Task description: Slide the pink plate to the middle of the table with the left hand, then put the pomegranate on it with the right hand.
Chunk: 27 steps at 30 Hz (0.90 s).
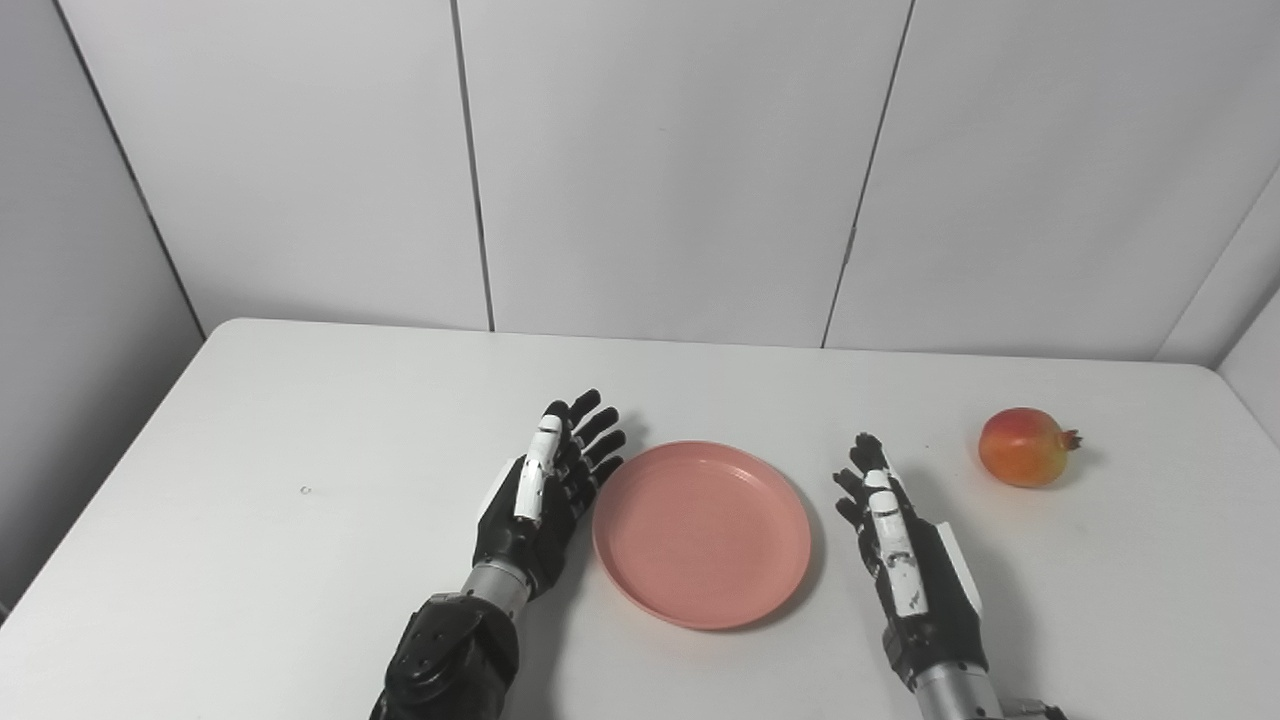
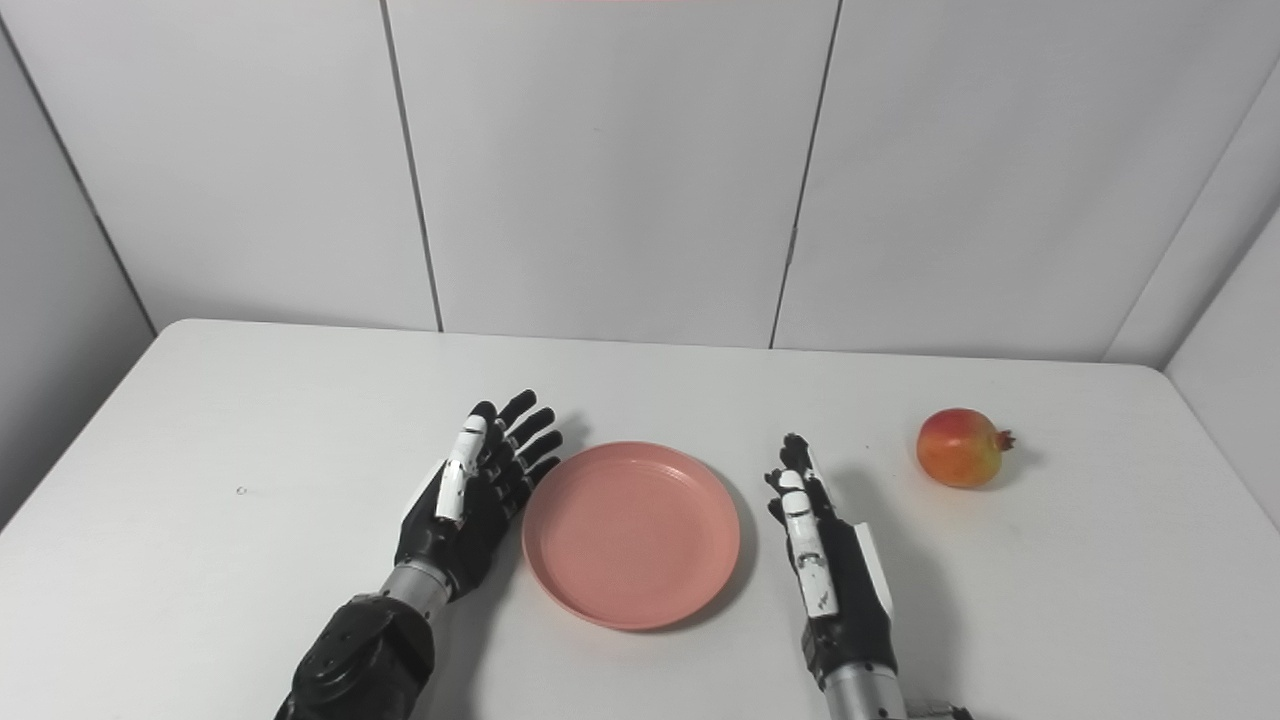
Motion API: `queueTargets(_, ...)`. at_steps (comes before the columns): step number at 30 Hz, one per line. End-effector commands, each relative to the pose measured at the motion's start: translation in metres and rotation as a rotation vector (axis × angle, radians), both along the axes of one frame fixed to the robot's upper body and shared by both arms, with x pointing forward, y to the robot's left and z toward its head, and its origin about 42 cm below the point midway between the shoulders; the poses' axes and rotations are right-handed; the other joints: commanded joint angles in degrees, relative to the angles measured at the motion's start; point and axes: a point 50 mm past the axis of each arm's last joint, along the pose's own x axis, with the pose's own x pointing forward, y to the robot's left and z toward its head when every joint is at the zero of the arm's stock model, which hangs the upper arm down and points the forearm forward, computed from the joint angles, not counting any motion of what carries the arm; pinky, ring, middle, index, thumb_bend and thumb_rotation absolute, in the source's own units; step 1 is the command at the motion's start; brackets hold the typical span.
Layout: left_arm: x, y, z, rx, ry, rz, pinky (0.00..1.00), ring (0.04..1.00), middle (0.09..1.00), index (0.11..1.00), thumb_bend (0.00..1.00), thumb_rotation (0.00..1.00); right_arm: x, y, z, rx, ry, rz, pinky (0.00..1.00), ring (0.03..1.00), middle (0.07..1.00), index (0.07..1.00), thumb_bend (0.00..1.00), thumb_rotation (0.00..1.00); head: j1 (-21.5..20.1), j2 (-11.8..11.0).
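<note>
The pink plate lies flat near the middle of the white table, empty. My left hand rests open right beside the plate's left rim, fingers stretched toward the far edge; I cannot tell if it touches the rim. My right hand is open and empty to the right of the plate, apart from it, fingers straight. The pomegranate, red-orange with its crown pointing right, sits on the table farther right and beyond the right hand. It also shows in the right eye view.
White wall panels stand behind the table's far edge. A tiny speck lies on the left part of the table.
</note>
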Motion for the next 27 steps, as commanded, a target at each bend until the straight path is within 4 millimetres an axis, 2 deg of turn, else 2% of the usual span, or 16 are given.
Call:
queueTargets(1,0.000,0.001,0.008,0.009,-0.046,0.027,0.91,0.909,0.920,0.907,0.43,1.00,0.007,0.000,0.026,0.005,-0.115,-0.008,0.96,0.944,0.973,0.955,0.44,1.00,-0.07,0.05)
queueTargets(10,0.000,0.007,0.007,0.021,-0.070,0.055,0.91,0.906,0.921,0.915,0.43,1.00,0.007,-0.002,0.043,-0.009,-0.169,-0.036,0.95,0.941,0.963,0.940,0.43,1.00,-5.00,-0.30)
queueTargets(15,-0.001,0.010,0.009,0.013,-0.085,0.062,0.93,0.914,0.929,0.917,0.43,1.00,0.009,-0.012,0.064,-0.047,-0.231,-0.066,0.94,0.939,0.961,0.938,0.42,1.00,-7.04,-0.47)
queueTargets(20,-0.002,0.013,0.008,0.011,-0.088,0.077,0.92,0.914,0.928,0.915,0.43,1.00,0.013,-0.022,0.077,-0.128,-0.281,-0.104,0.92,0.923,0.945,0.929,0.42,1.00,-8.56,-1.04)
queueTargets(27,-0.003,0.021,0.003,0.001,-0.098,0.065,0.93,0.916,0.927,0.915,0.43,1.00,0.022,-0.041,0.099,-0.279,-0.339,-0.178,0.90,0.922,0.937,0.920,0.54,1.00,-10.79,-2.27)
